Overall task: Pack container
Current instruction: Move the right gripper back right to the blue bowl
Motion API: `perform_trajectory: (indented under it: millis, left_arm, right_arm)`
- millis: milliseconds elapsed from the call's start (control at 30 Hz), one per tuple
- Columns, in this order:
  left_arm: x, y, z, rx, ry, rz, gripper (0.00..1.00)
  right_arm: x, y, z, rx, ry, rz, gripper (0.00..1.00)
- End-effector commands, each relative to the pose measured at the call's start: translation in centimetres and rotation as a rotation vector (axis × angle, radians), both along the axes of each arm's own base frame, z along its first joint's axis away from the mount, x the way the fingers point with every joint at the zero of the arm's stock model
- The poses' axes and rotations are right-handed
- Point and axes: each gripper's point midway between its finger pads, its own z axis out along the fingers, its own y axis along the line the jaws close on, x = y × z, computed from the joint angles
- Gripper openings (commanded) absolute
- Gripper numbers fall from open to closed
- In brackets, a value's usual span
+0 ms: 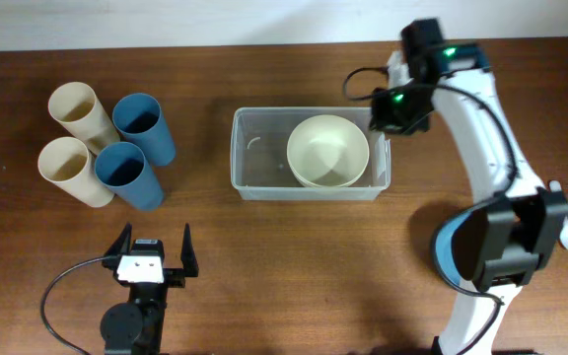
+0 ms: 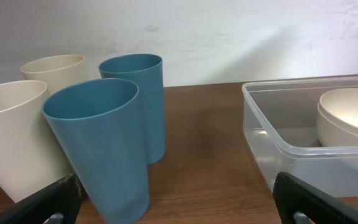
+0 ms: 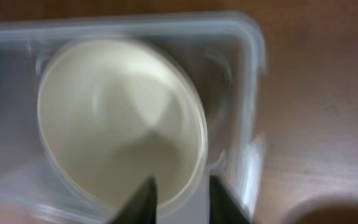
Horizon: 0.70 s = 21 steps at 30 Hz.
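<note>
The clear plastic container (image 1: 256, 158) lies in the middle of the table. A cream bowl (image 1: 328, 151) sits in its right half; its left half is bare. My right gripper (image 1: 394, 110) hangs above the container's far right corner. In the blurred right wrist view its fingers (image 3: 182, 202) are apart, held well above the bowl. My left gripper (image 1: 153, 254) is open and empty near the front edge. Its view shows the container (image 2: 278, 140) and bowl (image 2: 353, 115) at the right.
Two blue cups (image 1: 144, 126) (image 1: 128, 175) and two cream cups (image 1: 79, 113) (image 1: 72, 170) stand upright in a cluster at the left. In the left wrist view the nearest blue cup (image 2: 101, 146) stands just ahead of the left finger.
</note>
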Motion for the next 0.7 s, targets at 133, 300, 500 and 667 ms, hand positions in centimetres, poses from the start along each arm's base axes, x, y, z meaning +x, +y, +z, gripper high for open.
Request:
perform_trajectory:
  millis: [133, 300, 500, 667]
  left_arm:
    - [0.0, 0.0, -0.1, 0.018, 0.000, -0.007, 1.00]
    - [0.0, 0.0, -0.1, 0.018, 0.000, -0.007, 1.00]
    - [0.0, 0.0, -0.1, 0.018, 0.000, -0.007, 1.00]
    - [0.0, 0.0, -0.1, 0.018, 0.000, -0.007, 1.00]
  right_arm:
    - [-2.6, -6.8, 7.5, -0.134, -0.034, -0.127, 0.49]
    - [-5.8, -9.4, 8.9, -0.139, 0.034, -0.219, 0.50]
    - [-9.3, -11.0, 12.4, -0.156, -0.044, -0.294, 0.50]
    - [-17.1, -13.0, 14.5, -0.273, -0.094, -0.501, 0.59]
